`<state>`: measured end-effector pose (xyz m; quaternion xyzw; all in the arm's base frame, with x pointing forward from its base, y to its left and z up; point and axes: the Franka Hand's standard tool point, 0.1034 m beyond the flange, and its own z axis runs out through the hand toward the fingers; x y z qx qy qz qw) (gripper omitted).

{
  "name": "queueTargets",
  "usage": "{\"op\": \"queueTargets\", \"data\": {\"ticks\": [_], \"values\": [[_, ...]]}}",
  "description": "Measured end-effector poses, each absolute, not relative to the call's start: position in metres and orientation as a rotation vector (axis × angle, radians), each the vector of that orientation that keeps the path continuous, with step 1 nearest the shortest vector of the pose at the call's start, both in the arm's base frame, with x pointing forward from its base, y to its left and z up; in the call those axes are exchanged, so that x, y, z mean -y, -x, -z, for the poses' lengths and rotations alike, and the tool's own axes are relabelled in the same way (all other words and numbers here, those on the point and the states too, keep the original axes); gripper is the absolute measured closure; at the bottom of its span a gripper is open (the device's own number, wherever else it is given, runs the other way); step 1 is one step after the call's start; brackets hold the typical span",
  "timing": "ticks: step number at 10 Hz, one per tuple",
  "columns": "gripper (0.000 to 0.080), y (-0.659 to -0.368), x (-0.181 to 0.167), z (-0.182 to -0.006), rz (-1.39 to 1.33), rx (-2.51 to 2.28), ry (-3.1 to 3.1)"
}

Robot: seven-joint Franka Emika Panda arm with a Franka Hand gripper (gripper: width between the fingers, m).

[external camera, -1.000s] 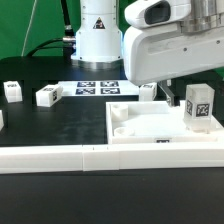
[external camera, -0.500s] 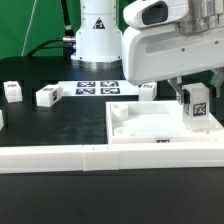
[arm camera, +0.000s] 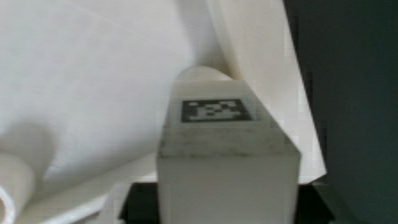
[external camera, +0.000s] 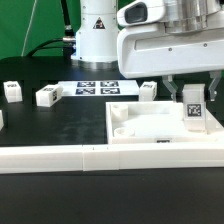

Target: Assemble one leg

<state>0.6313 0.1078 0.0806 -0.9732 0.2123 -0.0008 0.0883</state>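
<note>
The end effector (external camera: 194, 98) is clamped on the leg (external camera: 193, 114). Its long axis is upright, and it hangs straight below at 6 o'clock, over the tray's (external camera: 155, 128) 4 o'clock corner in the exterior view.

The exterior camera is sitting low and fairly near, looking across the black worktop (external camera: 50, 125) toward the arm's base (external camera: 97, 35) behind the tagged leg (external camera: 193, 112). The wrist camera is looking at that leg (arm camera: 222, 165) from very close. Both views are sharing it and the white rimmed part (external camera: 150, 132) by it.
</note>
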Motion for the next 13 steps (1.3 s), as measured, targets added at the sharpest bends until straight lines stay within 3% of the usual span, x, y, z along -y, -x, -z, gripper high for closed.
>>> {"op": "queueTargets", "data": {"ticks": [5, 9, 10, 11, 12, 13], "values": [[0.0507, -0.6299, -0.1076, -0.0788, -0.073, -1.530, 2.548], [0.0507, -0.6295, -0.1096, -0.0786, -0.090, -1.667, 2.461], [0.0328, -0.6295, -0.1100, -0.0786, -0.091, -1.665, 2.461], [0.0328, -0.6300, -0.1088, -0.0786, -0.069, -1.471, 2.577], [0.0194, -0.6300, -0.1084, -0.0784, -0.052, -1.289, 2.670], [0.0159, -0.6299, -0.1080, -0.0781, -0.047, -1.215, 2.700]]}}
